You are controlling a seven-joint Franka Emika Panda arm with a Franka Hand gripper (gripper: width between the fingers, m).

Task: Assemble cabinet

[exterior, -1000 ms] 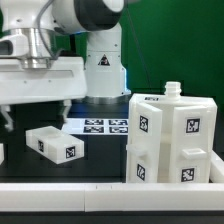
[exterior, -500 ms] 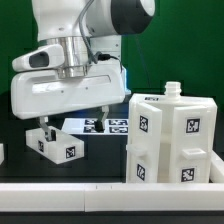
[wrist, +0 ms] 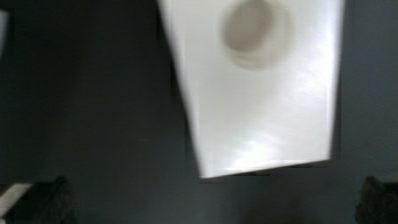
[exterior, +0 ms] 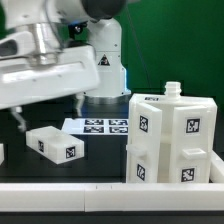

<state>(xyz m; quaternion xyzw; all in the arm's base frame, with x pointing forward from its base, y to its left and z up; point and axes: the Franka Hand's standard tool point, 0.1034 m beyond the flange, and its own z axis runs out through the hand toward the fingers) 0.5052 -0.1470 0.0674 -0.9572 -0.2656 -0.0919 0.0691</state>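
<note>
On the exterior view's right we note the cabinet (exterior: 170, 140): white, boxy, black-and-white tags on its faces, stub on top. Gripper (exterior: 48, 110) spread wide, holding nothing.

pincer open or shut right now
Open: the pincer has its dark fingertips spread wide apart, with nothing clamped between them.

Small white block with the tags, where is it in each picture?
Exterior view: the small white block lies on the black table at the exterior view's left, below the open gripper.
Wrist view: probably the white slab with an oval dent, though no tags show.
Shared landmark: the gripper's dark fingertips.
</note>
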